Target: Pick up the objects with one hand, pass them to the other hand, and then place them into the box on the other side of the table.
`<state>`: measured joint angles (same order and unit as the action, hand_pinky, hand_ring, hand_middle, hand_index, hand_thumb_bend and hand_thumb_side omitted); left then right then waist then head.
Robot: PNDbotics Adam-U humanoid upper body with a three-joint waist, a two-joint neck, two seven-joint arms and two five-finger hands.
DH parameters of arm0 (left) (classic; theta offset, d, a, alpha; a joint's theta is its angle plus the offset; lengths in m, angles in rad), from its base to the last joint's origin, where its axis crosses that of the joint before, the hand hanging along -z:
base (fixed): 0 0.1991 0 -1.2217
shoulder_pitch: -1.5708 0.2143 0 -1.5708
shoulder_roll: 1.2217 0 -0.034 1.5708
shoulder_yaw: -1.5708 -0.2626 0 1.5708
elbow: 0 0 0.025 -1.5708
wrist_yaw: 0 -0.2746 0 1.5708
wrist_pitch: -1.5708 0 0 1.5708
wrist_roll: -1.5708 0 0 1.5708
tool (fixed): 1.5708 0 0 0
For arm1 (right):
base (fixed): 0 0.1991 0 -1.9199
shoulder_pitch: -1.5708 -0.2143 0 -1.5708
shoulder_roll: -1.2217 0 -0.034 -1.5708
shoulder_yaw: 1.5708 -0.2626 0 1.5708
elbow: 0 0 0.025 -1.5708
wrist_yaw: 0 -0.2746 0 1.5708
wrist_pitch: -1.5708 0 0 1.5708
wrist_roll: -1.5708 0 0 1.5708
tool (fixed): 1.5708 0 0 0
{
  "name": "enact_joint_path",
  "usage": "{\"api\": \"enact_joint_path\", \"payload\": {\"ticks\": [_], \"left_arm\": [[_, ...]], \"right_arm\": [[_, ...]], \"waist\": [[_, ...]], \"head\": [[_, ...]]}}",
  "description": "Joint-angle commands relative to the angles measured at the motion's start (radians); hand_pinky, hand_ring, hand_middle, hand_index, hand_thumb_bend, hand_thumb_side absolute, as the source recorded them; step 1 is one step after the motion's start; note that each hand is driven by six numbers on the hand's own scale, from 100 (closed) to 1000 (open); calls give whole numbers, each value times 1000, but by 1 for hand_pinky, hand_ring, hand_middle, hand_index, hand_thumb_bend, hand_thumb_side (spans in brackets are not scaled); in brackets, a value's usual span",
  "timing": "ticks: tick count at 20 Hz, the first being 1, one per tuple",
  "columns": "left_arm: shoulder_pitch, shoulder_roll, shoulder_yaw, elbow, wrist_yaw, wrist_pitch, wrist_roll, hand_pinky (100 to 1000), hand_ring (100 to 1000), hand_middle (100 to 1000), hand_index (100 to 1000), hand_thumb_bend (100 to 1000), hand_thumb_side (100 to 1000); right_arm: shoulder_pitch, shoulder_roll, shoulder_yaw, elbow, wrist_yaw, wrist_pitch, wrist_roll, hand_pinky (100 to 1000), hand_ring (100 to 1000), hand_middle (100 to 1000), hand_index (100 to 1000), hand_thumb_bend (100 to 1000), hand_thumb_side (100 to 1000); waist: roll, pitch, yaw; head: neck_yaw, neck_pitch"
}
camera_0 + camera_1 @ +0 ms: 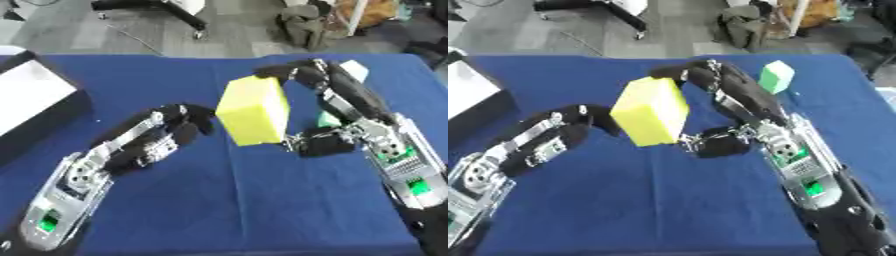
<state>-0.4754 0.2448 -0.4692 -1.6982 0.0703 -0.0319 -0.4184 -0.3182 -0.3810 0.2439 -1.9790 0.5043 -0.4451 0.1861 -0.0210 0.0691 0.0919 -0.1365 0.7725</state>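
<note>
A blue-covered table (227,210) filled most of the scene, with grey floor and clutter beyond its far edge. At the table's left edge sat a box (35,107) with black walls and a pale inside, partly cut off by the edge of the view.

The robot's right hand (728,117) reached in from the right side, its black fingers curled over the top of a yellow block (651,112) and its thumb set under the block's lower right corner, pinching the block between them. The block hung above the middle of the table, tilted, clear of the cloth.

The robot's left hand (162,135) came in from the lower left, its dark fingers stretched toward the block's left face. Their tips lay just beside the block's lower left edge; whether they touched it could not be told.

Behind the right arm, toward the table's far right, stood a small green block (776,76) with a paler top, well apart from the yellow one.
</note>
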Motion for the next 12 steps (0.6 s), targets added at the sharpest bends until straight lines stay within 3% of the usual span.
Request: {"api": "enact_joint_path", "payload": {"ticks": [1, 8, 12], "left_arm": [[-24, -11, -14, -1, 52, 12, 5, 938, 740, 670, 877, 383, 746], [-39, -24, -26, -1, 179, 11, -20, 944, 749, 675, 894, 563, 667], [-42, -30, -29, 6, 208, 10, -10, 948, 755, 682, 903, 585, 684]], "right_arm": [[-20, 1, 3, -21, -21, -1, 15, 640, 577, 473, 596, 100, 100], [-29, 17, 10, -21, -39, -3, 31, 638, 576, 471, 595, 100, 100], [-32, 24, 13, -21, -46, -3, 36, 637, 575, 470, 593, 100, 100]], "waist": [[0, -14, -1], [-1, -13, -3], [-1, -11, -5]], "head": [[-5, -2], [-10, -2], [-12, -2]]}}
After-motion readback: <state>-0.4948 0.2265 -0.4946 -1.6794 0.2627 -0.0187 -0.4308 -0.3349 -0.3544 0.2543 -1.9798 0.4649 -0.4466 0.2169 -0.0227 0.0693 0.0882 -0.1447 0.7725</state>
